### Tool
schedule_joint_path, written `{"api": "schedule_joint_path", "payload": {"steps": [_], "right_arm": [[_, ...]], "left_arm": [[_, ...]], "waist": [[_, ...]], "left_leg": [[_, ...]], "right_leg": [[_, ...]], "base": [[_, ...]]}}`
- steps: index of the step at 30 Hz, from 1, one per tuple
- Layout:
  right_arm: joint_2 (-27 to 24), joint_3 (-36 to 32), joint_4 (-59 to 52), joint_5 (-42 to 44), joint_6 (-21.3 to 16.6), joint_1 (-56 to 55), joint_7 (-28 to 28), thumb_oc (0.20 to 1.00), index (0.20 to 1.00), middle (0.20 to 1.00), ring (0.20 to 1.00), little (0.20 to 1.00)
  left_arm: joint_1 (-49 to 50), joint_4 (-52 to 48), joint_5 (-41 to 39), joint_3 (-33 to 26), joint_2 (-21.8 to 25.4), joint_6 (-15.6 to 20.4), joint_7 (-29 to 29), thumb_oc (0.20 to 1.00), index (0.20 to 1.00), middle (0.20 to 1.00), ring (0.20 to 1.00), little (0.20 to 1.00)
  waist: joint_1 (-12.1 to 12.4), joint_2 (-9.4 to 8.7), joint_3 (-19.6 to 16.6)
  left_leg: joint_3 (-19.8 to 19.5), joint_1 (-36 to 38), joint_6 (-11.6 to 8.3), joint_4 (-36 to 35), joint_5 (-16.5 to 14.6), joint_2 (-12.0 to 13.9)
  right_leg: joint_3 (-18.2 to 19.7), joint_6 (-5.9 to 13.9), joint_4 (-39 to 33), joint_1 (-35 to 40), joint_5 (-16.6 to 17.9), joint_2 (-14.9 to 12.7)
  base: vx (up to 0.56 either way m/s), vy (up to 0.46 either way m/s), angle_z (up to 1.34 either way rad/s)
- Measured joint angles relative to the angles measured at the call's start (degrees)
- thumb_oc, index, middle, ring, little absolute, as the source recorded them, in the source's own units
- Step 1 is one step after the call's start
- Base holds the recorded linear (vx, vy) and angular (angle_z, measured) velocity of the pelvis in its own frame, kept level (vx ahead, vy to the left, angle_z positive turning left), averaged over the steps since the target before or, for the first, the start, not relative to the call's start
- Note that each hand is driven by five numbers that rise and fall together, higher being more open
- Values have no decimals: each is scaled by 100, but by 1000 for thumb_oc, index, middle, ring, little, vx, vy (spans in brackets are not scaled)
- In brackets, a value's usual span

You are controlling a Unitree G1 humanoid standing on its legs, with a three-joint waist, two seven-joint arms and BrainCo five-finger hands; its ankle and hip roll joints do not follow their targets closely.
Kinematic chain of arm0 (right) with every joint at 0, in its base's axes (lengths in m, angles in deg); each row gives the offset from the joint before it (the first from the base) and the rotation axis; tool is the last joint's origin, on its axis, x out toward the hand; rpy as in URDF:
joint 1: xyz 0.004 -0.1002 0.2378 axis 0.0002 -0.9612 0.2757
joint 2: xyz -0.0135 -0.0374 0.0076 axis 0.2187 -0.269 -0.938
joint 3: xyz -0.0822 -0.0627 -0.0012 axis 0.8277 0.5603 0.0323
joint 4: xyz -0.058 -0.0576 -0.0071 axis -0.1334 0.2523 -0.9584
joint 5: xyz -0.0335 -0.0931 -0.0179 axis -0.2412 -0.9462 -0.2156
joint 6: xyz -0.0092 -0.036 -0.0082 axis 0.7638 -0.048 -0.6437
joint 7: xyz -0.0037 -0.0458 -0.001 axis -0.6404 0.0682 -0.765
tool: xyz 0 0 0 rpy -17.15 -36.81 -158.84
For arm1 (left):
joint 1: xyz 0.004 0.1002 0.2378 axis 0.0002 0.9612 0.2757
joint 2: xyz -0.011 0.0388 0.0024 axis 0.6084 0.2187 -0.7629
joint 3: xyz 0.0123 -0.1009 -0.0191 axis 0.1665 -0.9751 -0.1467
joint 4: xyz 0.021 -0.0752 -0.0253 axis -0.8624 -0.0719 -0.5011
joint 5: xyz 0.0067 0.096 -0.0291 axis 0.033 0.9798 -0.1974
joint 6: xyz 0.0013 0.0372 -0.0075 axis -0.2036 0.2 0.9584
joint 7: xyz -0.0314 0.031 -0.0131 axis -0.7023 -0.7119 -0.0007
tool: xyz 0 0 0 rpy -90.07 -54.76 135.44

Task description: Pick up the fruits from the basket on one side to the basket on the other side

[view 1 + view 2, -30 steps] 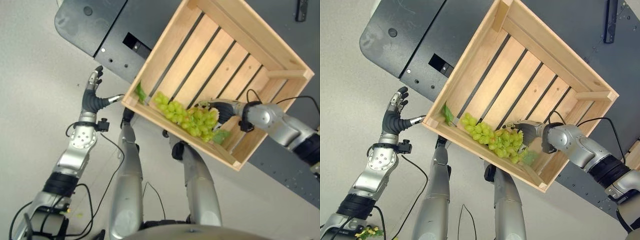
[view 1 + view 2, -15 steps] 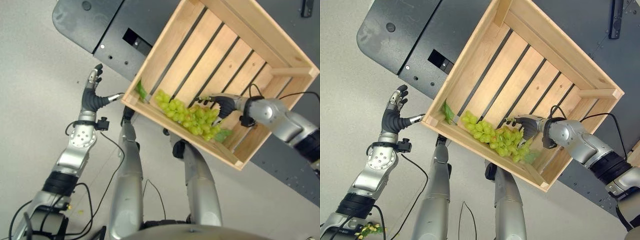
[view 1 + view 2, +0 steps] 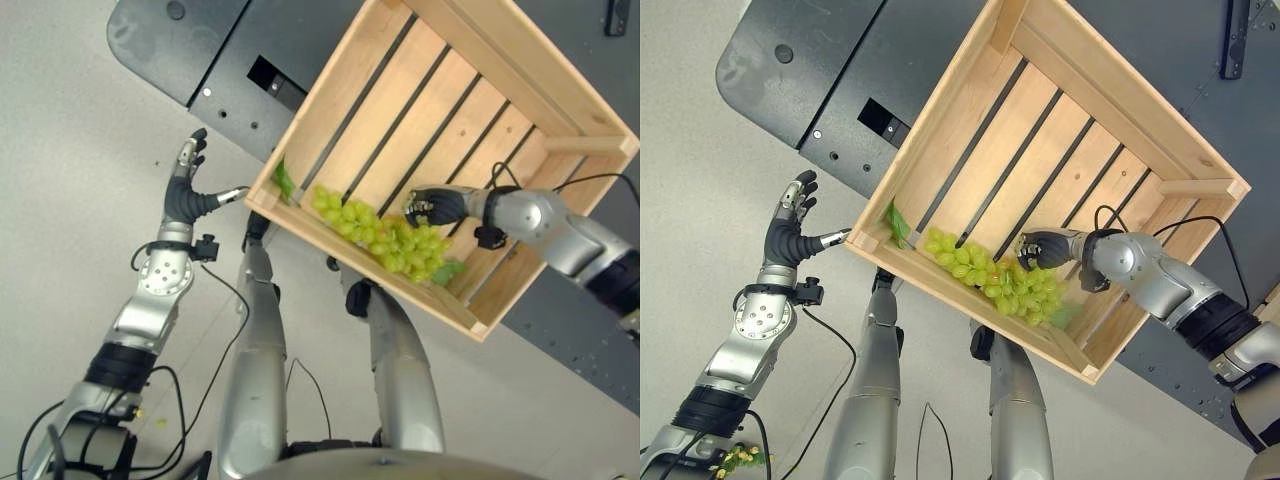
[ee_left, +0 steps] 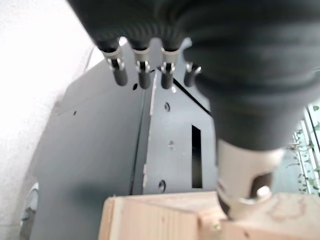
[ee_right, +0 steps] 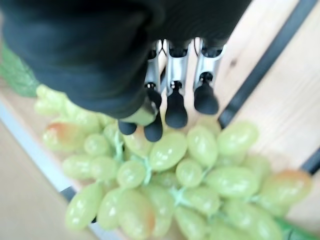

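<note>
From the left eye view, the right hand [image 3: 437,205] is down inside the crate [image 3: 520,60], fingers curled at the top of the grapes [image 3: 385,235], which lie along the crate's near wall, mostly below and beside the fingertips. A green leaf [image 3: 284,182] sits in the corner at the far end of the bunch from that hand. Nothing else is in the crate, so by my read the job is barely begun: the grapes are neither gripped nor lifted, and the carry across to the other basket is all to come. In the right eye view, the left hand [image 3: 790,232] hangs outside the crate, fingers spread and straight, thumb pointing at the crate's corner, holding nothing. The left wrist view has those fingers [image 4: 141,67] straight in a row, with the dark table [image 4: 100,145] beyond them and the crate's wooden corner by the thumb. The right wrist view shows it best: dark fingertips [image 5: 175,107] and thumb closing together, empty, at the top of the bunch, the rest of the grapes resting on the slats just past them.
</note>
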Motion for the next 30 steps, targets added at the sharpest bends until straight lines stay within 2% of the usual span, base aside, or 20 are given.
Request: {"api": "schedule_joint_path", "payload": {"steps": [15,16,21,26,30], "right_arm": [[-1,-4,-1,-2,0,11,27,200,200,200,200,200],[-4,-7,8,-4,0,17,50,1000,1000,1000,1000,1000],[-85,-24,-6,-4,-7,62,147,1000,1000,1000,1000,1000],[-473,-64,-26,-5,-14,49,225,1000,1000,1000,1000,1000],[-541,-217,-58,-5,-18,-53,239,1000,1000,1000,1000,1000]], "left_arm": [[-3,1,0,-3,4,-62,1,1000,1000,1000,1000,1000],[-1,0,0,-2,5,-62,-5,1000,1000,1000,1000,1000],[6,0,-1,-21,7,-63,-3,1000,1000,1000,1000,1000],[11,-23,-1,-24,30,-63,-3,1000,1000,1000,1000,1000],[13,-37,-1,-44,66,-63,-9,1000,1000,1000,1000,1000]], "waist": [[-4,-1,0],[-3,-1,-1],[-20,-2,-1],[-38,-3,-1],[-59,-3,-1]], "left_leg": [[-11,49,-2,62,1,-1],[-11,75,-2,62,1,-2],[-2,85,-2,64,2,2],[-2,83,-2,63,1,3],[2,83,-2,63,1,12]], "right_leg": [[-2,-15,33,64,16,2],[-1,-14,32,85,18,1],[4,-19,22,95,35,6],[4,-17,12,97,37,9],[7,-12,-14,103,54,20]], "base": [[0,0,0],[0,0,0],[0,0,0],[0,0,0],[0,0,0]]}}
